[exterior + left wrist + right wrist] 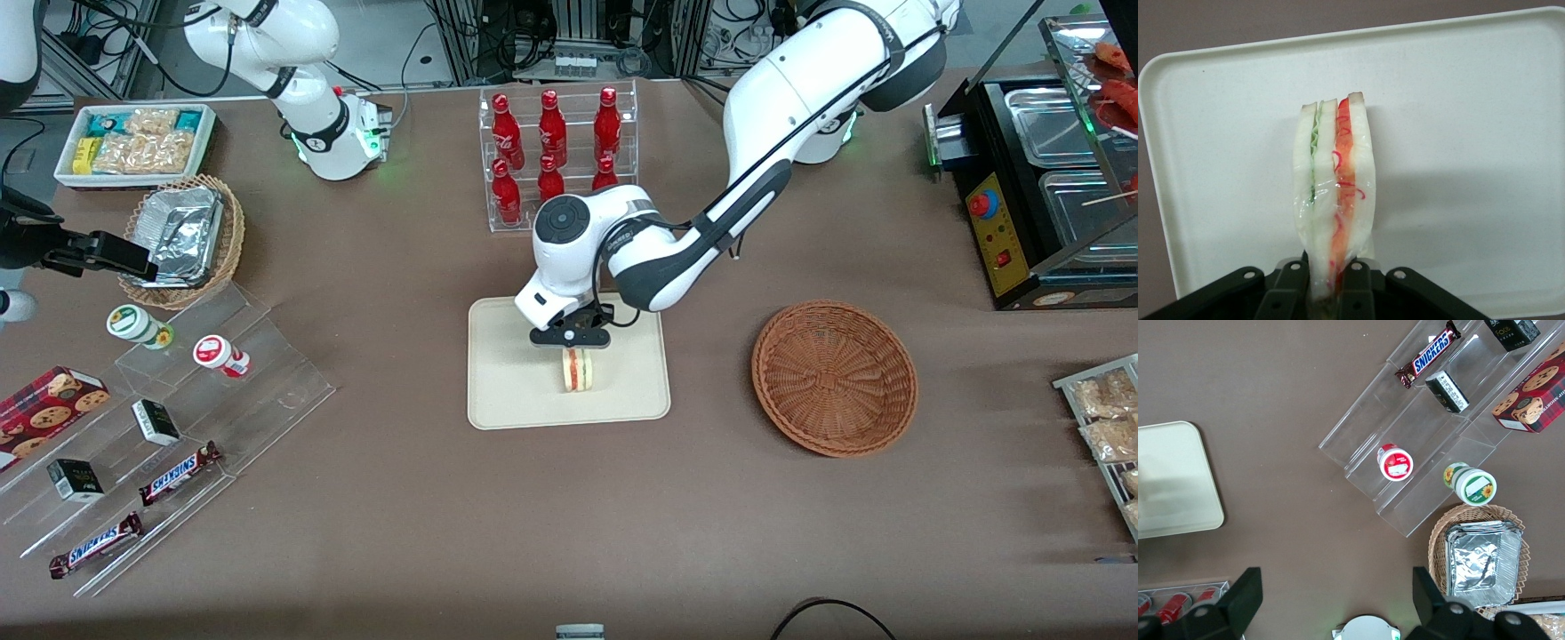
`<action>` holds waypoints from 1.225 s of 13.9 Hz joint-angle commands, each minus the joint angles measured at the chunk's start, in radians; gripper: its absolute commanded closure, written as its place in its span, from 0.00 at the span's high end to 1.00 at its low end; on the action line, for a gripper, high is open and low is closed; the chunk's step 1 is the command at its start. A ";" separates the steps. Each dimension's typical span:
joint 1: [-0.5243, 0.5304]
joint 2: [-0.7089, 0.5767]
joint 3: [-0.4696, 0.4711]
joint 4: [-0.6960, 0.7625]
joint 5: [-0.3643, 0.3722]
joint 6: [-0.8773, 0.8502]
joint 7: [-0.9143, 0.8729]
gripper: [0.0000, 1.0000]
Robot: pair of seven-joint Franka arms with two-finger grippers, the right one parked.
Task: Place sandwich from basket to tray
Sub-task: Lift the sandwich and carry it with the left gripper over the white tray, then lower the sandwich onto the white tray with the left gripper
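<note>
Standing on edge over the tray (516, 404), the sandwich (579, 371) is clamped at its upper end by the gripper (572, 343), filling stripes facing the front camera. The basket (834, 378) sits at the tray's three o'clock toward the working arm's end, holding nothing.

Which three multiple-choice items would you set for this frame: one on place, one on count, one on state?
1. Where is the sandwich?
A. in the basket
B. over the tray
C. on the bare table

2. How many red bottles stand in the clear rack?
A. four
B. six
C. eight

3. What state is the gripper in?
A. shut on the sandwich
B. open
C. holding a bottle

Answers: 1 B, the wedge hangs above the tray; 2 B, two rows of three; 3 A, the wrist view shows its fingers clamping the wedge's end.
</note>
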 commanded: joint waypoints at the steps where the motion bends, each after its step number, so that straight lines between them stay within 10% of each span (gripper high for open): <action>1: -0.034 0.034 0.015 0.033 0.031 0.033 -0.022 0.00; 7: -0.065 0.043 0.046 0.039 0.025 0.041 -0.054 0.10; 9: -0.070 0.048 0.046 0.039 0.031 0.043 -0.092 0.92; 10: -0.070 0.045 0.046 0.041 0.029 0.041 -0.097 0.99; 17: -0.021 -0.180 0.046 0.041 -0.042 -0.057 -0.099 0.99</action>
